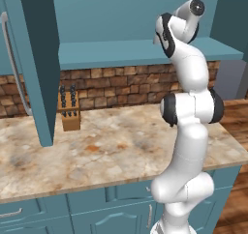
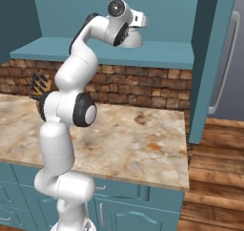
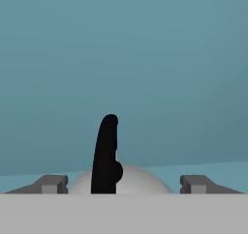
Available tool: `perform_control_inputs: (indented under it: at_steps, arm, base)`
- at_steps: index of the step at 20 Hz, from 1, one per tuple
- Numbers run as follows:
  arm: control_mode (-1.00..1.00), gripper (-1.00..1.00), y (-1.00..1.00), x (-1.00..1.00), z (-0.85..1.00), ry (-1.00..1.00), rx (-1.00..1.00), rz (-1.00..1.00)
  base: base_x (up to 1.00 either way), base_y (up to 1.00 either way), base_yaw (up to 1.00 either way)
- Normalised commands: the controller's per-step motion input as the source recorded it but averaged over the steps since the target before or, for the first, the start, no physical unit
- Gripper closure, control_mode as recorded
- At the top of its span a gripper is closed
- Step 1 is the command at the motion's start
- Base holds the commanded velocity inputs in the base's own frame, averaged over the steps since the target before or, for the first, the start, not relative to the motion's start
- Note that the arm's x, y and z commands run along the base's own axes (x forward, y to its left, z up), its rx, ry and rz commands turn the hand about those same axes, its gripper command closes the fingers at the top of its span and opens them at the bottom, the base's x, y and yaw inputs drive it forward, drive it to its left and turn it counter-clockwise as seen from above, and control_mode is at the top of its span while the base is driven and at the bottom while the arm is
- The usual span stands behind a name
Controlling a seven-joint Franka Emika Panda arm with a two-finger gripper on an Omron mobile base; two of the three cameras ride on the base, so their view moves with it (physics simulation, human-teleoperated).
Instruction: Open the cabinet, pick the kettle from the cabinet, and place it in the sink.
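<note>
The two-finger gripper [image 3: 124, 183] stands spread apart and grasps nothing: in the hand view its two small grey fingertips [image 3: 50, 183] sit wide to either side, with clear space between them and the small rounded silvery-white kettle [image 3: 140, 182] that lies straight ahead and centred between them. The kettle's black looped handle [image 3: 105, 155] rises upright through the middle of that gap, edge-on to the camera, so its long axis runs vertically and the fingers would close across it from both sides. I judge the coming move to be a short advance along the gripper's own line, then a squeeze on the handle. The kettle rests on the floor of the tall teal wall cabinet [image 2: 157, 53], whose doors hang open. From the right base view the kettle [image 2: 134, 39] shows just beyond the white hand on the cabinet shelf, with the right door [image 2: 209, 63] and its silver bar handle [image 2: 226, 63] swung outward; the left base view instead shows the left door [image 1: 31, 64] and a wooden knife block [image 1: 69, 108] on the beige marbled counter [image 1: 111, 151].
</note>
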Motion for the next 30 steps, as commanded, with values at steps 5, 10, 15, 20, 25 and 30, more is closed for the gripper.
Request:
perform_control_inputs:
  at_steps: [5,10,15,20,25,30]
  arm:
    - [-1.00,1.00,-0.05,-0.11,-0.19,0.00,0.02,0.00]
    - [-1.00,1.00,0.00,-0.24,-0.19,-0.01,0.03,-0.01]
    - [-1.00,1.00,0.00,-0.46,-0.04,-0.07,0.10,-0.01]
    - [-1.00,1.00,-0.02,-0.68,0.00,-0.04,0.11,0.00]
    - [-1.00,1.00,0.00,-0.69,0.02,-0.01,0.01,0.00]
    - [-1.00,1.00,0.00,-0.69,0.03,-0.04,0.00,0.00]
  base:
    - [0.00,0.00,0.00]
    - [0.00,0.00,0.00]
    - [0.00,0.00,0.00]
    - [0.00,0.00,0.00]
    - [0.00,0.00,0.00]
    - [0.00,0.00,0.00]
